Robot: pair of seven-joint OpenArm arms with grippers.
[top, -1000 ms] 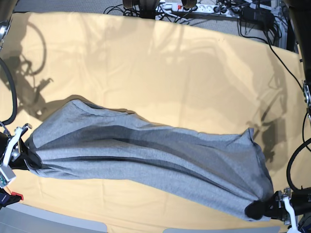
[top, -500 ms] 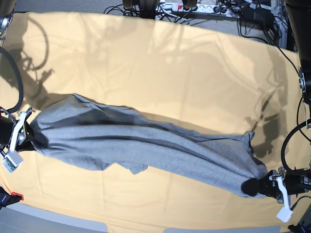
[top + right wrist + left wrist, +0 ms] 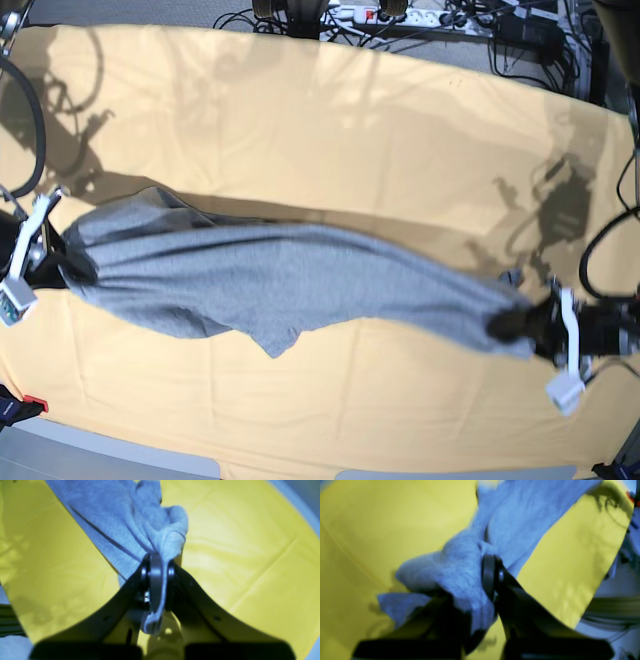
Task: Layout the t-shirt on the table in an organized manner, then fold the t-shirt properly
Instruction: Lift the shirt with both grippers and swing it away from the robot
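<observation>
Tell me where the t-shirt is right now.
In the base view, the t-shirt stretches across the table's near half, pinched between the right gripper and the left gripper.

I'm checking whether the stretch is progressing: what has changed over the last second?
Both grippers rose up the base view, carrying the t-shirt with them; it is now pulled into a narrower, tauter band, with a flap hanging from its lower edge. Unchanged: left gripper and right gripper stay clamped on opposite ends, above the table.
</observation>
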